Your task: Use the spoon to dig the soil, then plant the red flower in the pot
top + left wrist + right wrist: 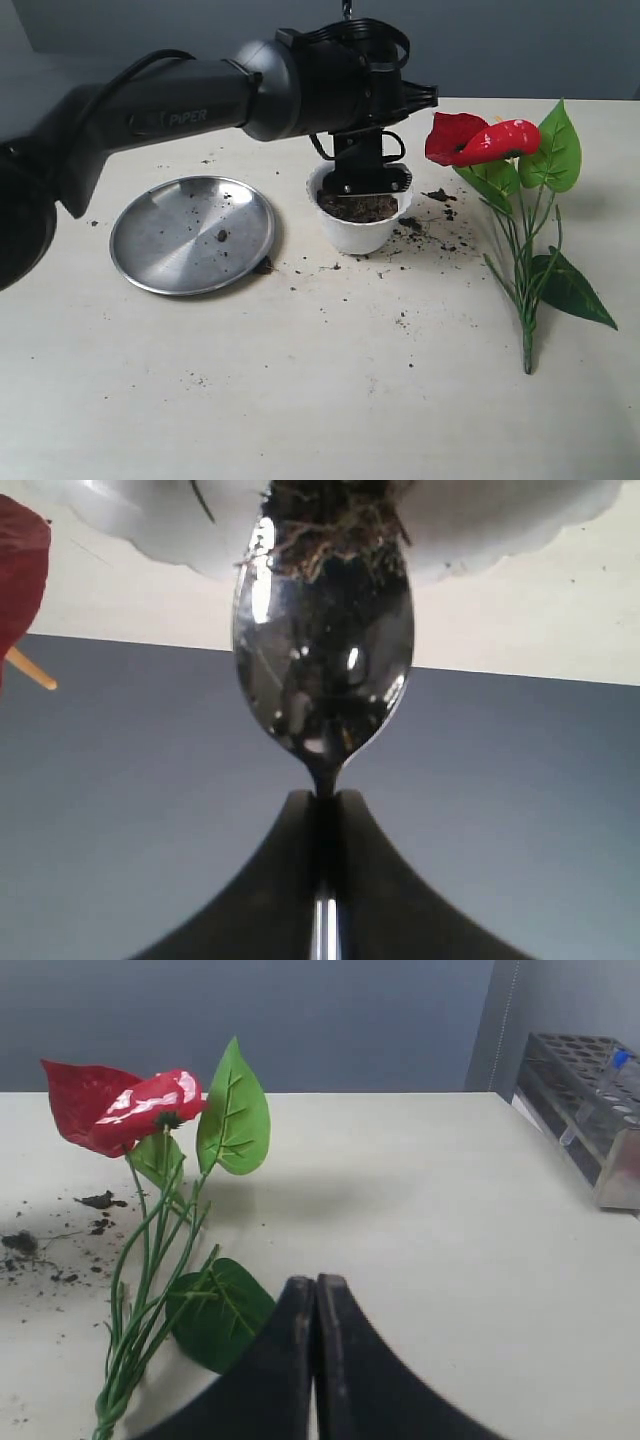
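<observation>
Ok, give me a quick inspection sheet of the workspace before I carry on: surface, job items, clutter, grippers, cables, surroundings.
Surface: pale table, soil crumbs scattered around the pot.
Pot: upright, soil inside.
Spoon: bowl tip in the pot's soil.
Flower: lying on the table right of the pot, not planted.
Clutter: steel plate left of the pot, a few crumbs on it.
Left gripper: over the pot, jaws shut on the spoon handle.
Right gripper: raised above the table, clear of the flower, jaws shut, holding nothing.
Cables: black cable along the left arm.
Surroundings: grey wall; tube rack at the table edge.
</observation>
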`<state>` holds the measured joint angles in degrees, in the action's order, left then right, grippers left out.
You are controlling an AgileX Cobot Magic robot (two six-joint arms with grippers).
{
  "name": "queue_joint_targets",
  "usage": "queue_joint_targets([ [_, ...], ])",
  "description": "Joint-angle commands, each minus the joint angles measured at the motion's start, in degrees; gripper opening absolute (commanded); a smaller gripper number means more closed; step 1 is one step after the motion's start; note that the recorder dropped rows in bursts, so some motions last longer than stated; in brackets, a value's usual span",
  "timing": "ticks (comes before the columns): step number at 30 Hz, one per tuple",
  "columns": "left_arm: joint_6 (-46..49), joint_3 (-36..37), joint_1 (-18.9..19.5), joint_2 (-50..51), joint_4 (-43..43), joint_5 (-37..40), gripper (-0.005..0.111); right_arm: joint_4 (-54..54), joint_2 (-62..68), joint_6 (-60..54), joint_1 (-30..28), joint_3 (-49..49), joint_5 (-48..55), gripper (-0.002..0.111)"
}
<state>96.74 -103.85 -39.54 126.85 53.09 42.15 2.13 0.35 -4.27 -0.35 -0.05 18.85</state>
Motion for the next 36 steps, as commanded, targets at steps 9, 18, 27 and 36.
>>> queue_joint_targets([
  [9, -6.4, -0.1, -0.6, 2.8, 5.2, 1.5, 0.000, -0.3, -0.4, -0.1, -0.2, 0.0, -0.4, -0.001],
  [18, -6.6, -0.1, -3.0, 4.4, 2.4, 3.1, 0.000, -0.2, -0.4, -0.1, -0.2, 0.0, -0.2, -0.001],
  [27, -6.6, -0.1, -5.8, 4.4, -2.1, 12.6, 0.000, -0.2, -0.4, -0.1, -0.2, 0.0, -0.2, -0.001],
  [36, -6.6, -0.1, -6.3, 3.7, -0.1, 12.6, 0.000, -0.2, -0.4, -0.1, -0.2, 0.0, -0.2, -0.001],
])
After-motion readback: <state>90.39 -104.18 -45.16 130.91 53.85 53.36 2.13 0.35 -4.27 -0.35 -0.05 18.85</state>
